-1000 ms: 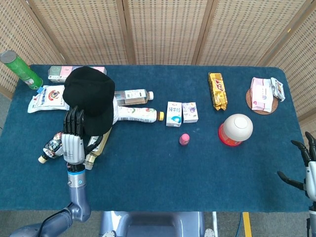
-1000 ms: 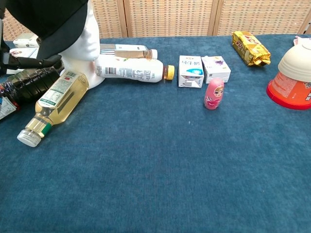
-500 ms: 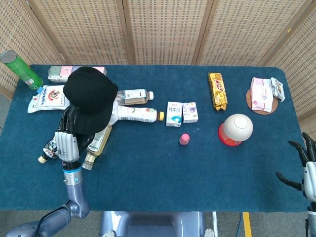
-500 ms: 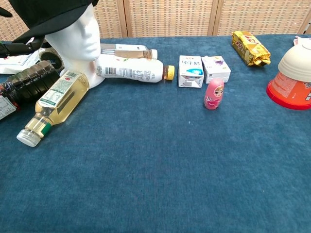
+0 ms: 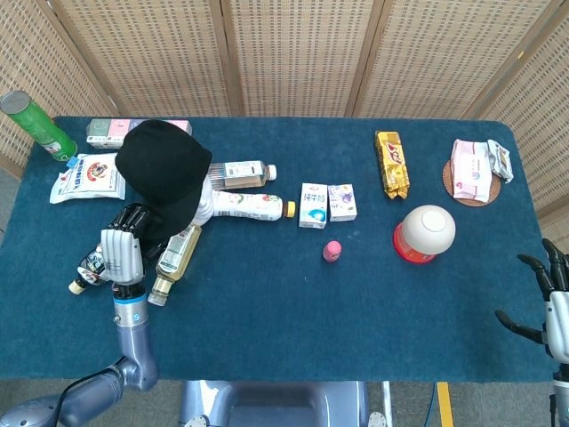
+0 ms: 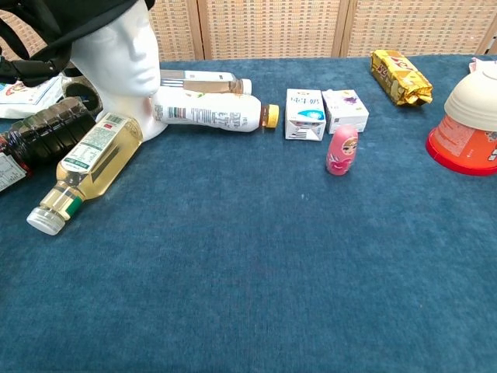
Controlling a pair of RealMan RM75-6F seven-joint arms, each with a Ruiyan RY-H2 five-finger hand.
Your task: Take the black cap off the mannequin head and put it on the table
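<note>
The counter (image 6: 256, 295) wears a deep blue cloth with a short, matt, felt-like nap. On it the mannequin head (image 6: 120, 66) is smooth white, with a faint sheen, and the black cap (image 5: 164, 173) on top of it is dull, soft fabric. Beside the mannequin head lie a clear glossy plastic bottle (image 6: 89, 159) of pale yellow liquid and a white plastic bottle (image 6: 206, 115) with a printed label. The left hand (image 5: 123, 251) near the cap's brim is silvery grey and black, hard-shelled.

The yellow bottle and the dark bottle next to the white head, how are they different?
The yellow bottle holds pale yellow liquid; the dark bottle holds nearly black liquid. The yellow bottle has a white and green label and lies nearer the camera; the dark bottle lies further left. Both are clear and lie on their sides.
</note>
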